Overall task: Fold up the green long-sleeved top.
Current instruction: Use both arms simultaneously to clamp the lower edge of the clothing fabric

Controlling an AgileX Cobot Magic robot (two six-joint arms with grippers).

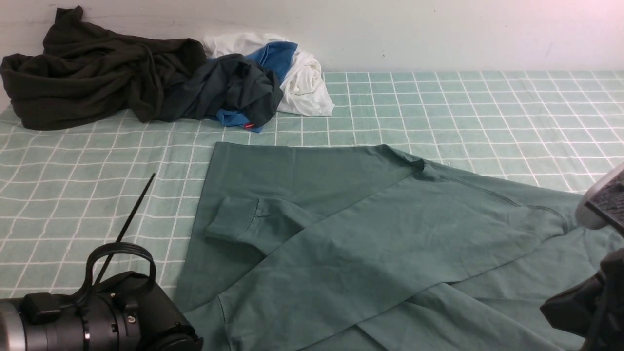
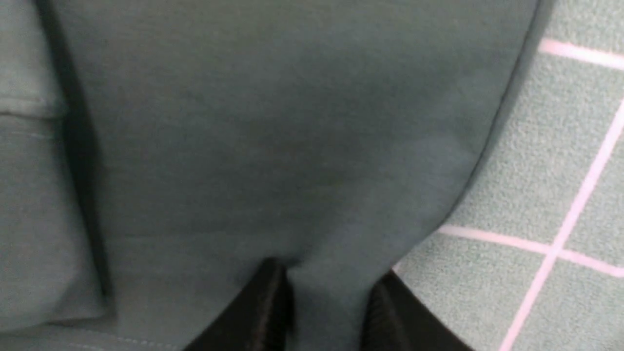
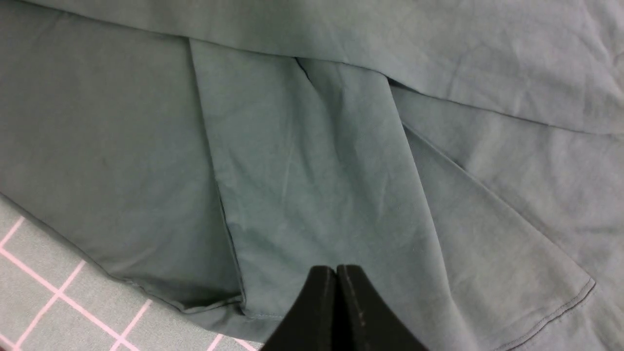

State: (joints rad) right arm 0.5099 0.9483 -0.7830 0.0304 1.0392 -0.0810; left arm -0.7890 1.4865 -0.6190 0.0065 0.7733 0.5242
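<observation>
We find the top (image 1: 370, 229) spread flat across the middle of the counter (image 1: 487, 107), near the robot. That puts it within reach of both arms, with bare checked cloth around it to fold onto. One sleeve (image 1: 234, 222) lies bent over the body with its cuff on the chest, which we read as the first fold done; it narrows that side so the body can be doubled over. The left claw (image 2: 327, 270) is closing on a ridge of the top's cloth between its two fingers (image 2: 263, 307), right at the garment's edge where it meets the counter. We judge an edge is chosen because it can be peeled off the surface and carried over in a single layer. The right claw (image 3: 336, 268) is pressed together with nothing in it, and it is held well above the overlapping layers near the hem. It may be pressed together so it cannot snag the cloth. The dark garment (image 1: 87, 73), the charcoal one (image 1: 234, 87) and the blue and white clothes (image 1: 297, 73) sit heaped against the back wall, well apart from the top. There they are out of the way of any sweep across the counter.
</observation>
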